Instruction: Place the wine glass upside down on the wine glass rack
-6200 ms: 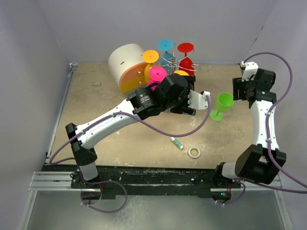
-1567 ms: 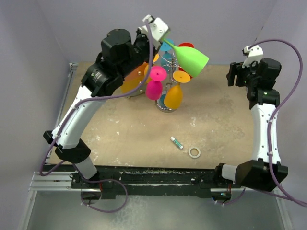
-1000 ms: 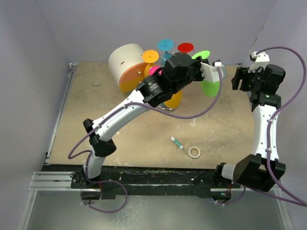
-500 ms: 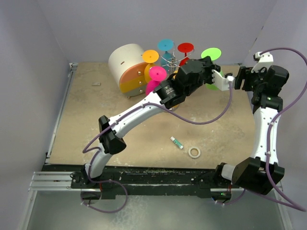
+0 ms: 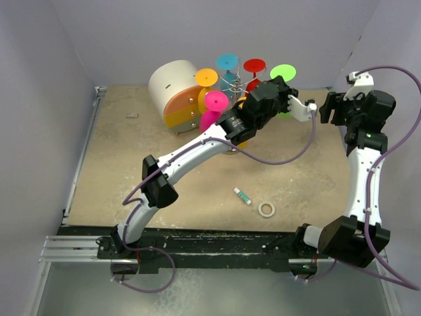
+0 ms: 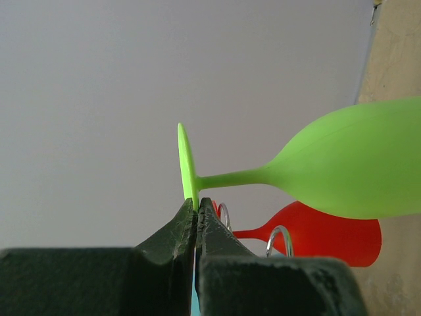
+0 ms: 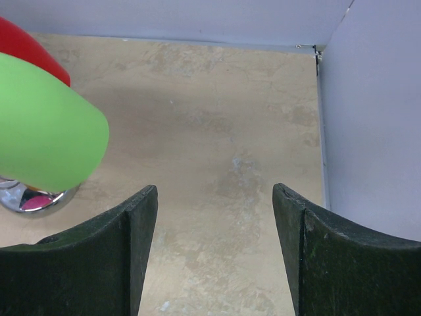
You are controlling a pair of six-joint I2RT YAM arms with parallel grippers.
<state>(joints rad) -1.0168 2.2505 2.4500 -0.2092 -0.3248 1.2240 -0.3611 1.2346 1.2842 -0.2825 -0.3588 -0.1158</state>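
Left wrist view: the left hand (image 6: 197,209) pinches the wine glass (image 6: 342,164) foot; the stem should seat in the wine glass rack (image 5: 231,84) before release; the right hand (image 7: 214,257) stands wide.

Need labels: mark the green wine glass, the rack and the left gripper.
green wine glass (image 6: 342,164), left wrist view, bowl.
wine glass rack (image 7: 13,189), right wrist view, base.
left gripper (image 6: 197,208), left wrist view, between fingertips.
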